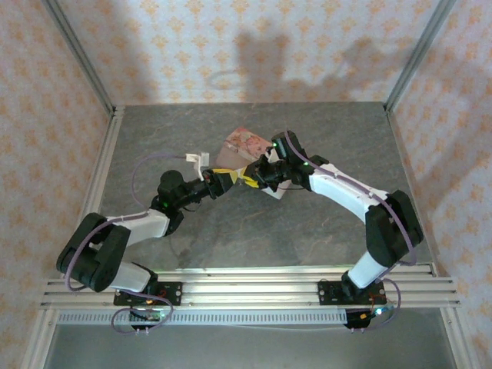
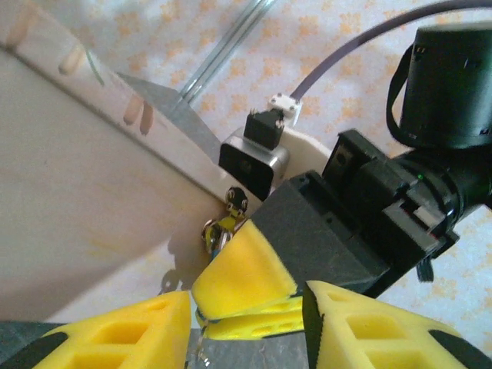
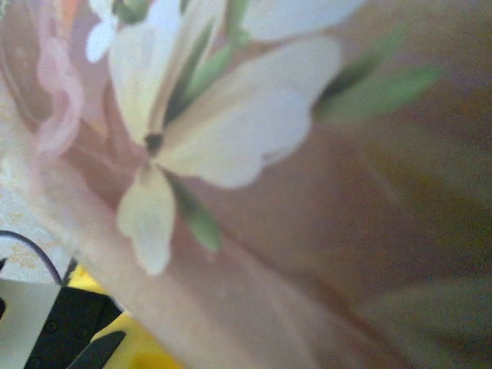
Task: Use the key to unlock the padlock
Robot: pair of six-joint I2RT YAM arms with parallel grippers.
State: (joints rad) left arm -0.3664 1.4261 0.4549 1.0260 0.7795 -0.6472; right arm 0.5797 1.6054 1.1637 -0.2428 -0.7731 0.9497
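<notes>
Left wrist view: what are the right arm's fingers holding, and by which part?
Cannot tell: the right fingers pinch shut just under the padlock at the tin corner, their hold hidden.

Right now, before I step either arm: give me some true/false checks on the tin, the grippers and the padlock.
1. The left gripper and the right gripper meet at the pink tin. True.
2. The left gripper is shut. False: in the left wrist view its yellow fingers stand wide apart.
3. The right wrist camera faces bare table. False: it faces the tin's flower print, close up.
4. The right gripper's yellow tip reaches in between the left gripper's fingers. True.
5. The padlock lies on the table far from the tin. False: the small padlock sits at the tin's edge, just above the right gripper's tip.
</notes>
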